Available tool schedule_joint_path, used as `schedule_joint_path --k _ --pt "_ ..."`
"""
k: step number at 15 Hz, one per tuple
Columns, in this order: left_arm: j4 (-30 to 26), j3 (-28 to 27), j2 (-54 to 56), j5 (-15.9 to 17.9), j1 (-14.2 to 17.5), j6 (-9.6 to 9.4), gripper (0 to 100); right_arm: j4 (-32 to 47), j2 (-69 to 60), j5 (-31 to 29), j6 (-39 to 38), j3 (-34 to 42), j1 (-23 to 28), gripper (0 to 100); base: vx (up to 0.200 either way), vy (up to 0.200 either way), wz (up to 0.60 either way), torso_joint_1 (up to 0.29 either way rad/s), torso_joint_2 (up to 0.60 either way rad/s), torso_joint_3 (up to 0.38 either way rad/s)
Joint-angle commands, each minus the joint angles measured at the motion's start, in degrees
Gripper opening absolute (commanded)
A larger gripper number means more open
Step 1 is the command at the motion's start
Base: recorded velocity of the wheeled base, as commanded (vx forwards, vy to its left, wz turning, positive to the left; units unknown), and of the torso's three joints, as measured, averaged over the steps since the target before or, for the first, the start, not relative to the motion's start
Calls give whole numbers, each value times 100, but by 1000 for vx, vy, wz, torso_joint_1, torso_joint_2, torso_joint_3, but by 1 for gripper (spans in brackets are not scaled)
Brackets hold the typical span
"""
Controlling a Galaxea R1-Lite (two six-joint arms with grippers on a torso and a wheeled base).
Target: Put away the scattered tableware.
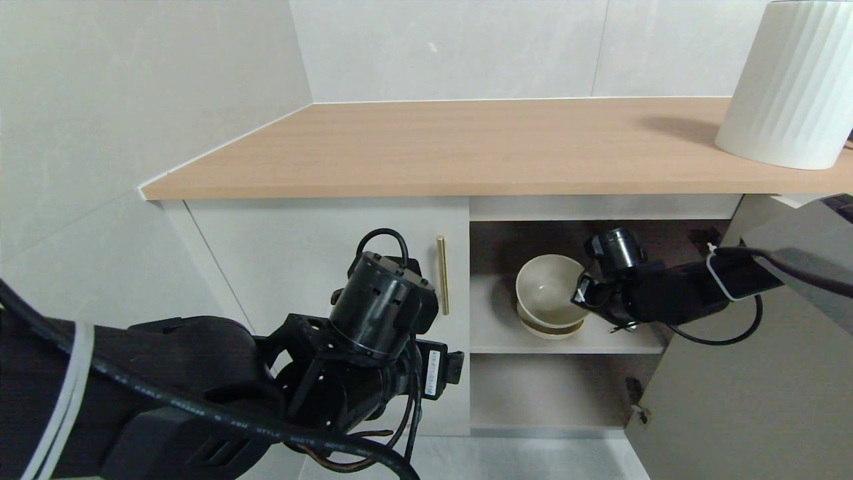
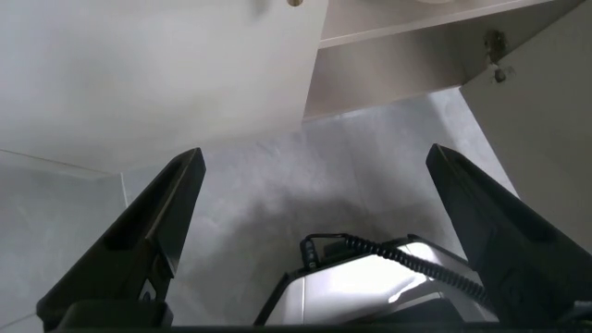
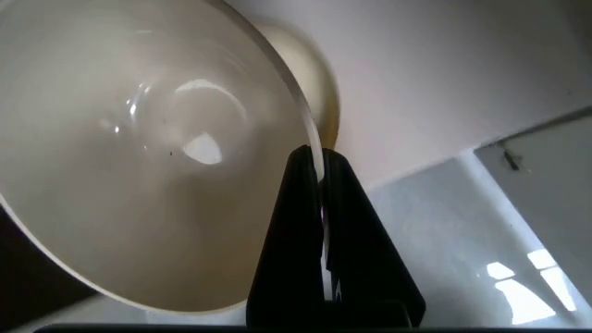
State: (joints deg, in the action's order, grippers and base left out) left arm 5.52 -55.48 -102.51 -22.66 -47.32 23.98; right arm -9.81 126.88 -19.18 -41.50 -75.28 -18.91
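- Head view: the right arm runs in through the open side of the cabinet (image 1: pixel 320 253), forearm nearly level, wrist turned toward the cabinet's back wall.
- The right gripper (image 1: pixel 581 293) is clenched on the near rim of a cream bowl (image 1: pixel 546 287). The bowl is tilted, its mouth facing out of the cabinet.
- The held bowl sits over a second bowl (image 1: pixel 550 328), which stands on the cabinet's middle shelf (image 1: pixel 493 337). I cannot tell whether the two touch.
- The left arm is bent low in front of the cabinet's closed door (image 1: pixel 280 267), its wrist just beside the brass handle (image 1: pixel 442 273) and pointing down.
- The cabinet's open door (image 1: pixel 746 400) swings out on the right side. A ribbed white container (image 1: pixel 786 87) stands on the countertop (image 1: pixel 466 147) above the cabinet.
- Left wrist view: the left gripper (image 2: pixel 314 157) hangs released, its two dark fingers (image 2: pixel 157 222) spread wide with nothing between them.
- It is over the grey floor (image 2: pixel 370 129) at the foot of the cabinet, in front of the closed door.
- Right wrist view: the right gripper's two fingers (image 3: pixel 305 213) are pressed together on the thin rim of the bowl, one inside and one outside.
- The bowl's glossy inside faces the camera, and the second bowl (image 3: pixel 310 74) shows behind its rim, inside the cabinet.
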Motion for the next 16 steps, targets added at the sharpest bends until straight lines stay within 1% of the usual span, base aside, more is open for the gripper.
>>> schedule_joint_path --k 1,7,16 --pt "1 2 -6 -1 4 2 100 -12 285 -16 1 -163 80 0 0 0 0 0 0 0" --pt "1 2 -15 -1 -5 2 100 -3 601 -25 28 -497 98 0 0 0 0 0 0 0" --pt "1 2 -15 -1 4 2 100 -3 733 -25 28 -620 89 0 0 0 0 0 0 0"
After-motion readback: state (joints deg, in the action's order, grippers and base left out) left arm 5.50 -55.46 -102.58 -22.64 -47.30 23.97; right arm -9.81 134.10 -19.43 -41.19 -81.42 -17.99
